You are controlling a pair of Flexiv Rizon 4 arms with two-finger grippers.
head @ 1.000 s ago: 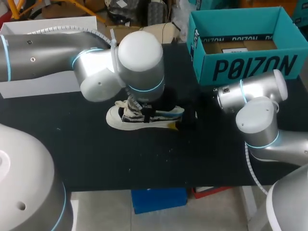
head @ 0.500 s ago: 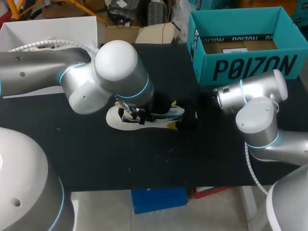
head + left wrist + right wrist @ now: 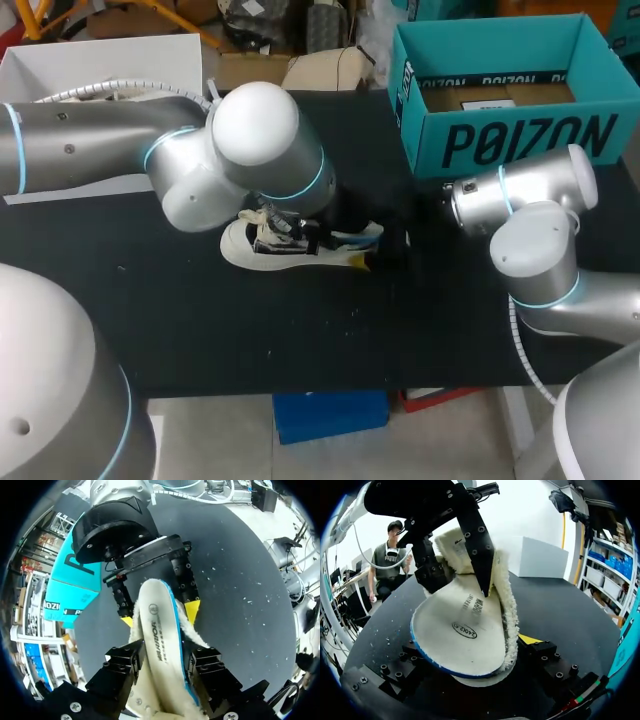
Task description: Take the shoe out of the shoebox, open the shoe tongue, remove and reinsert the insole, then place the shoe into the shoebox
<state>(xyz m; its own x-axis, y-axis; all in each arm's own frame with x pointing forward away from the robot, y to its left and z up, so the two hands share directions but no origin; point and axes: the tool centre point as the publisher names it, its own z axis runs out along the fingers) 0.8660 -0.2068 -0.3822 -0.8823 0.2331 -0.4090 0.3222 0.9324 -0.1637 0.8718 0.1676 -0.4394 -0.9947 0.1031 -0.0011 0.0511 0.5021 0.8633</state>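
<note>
White sneaker (image 3: 250,245) with black stripes is standing upright mid-frame on the black table (image 3: 200,320). Left gripper (image 3: 165,652) is pinching the white, blue-edged insole (image 3: 160,635), which is sticking up out of the shoe. Right gripper (image 3: 160,616) is clamping the heel. Teal shoebox (image 3: 510,140) is sitting upper right.

Robotics lab: twin arms (image 3: 100,140), black table (image 3: 200,330).

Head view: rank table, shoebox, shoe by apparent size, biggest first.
1. table
2. shoebox
3. shoe, partly hidden under the left arm, but clearly the smallest even so.
</note>
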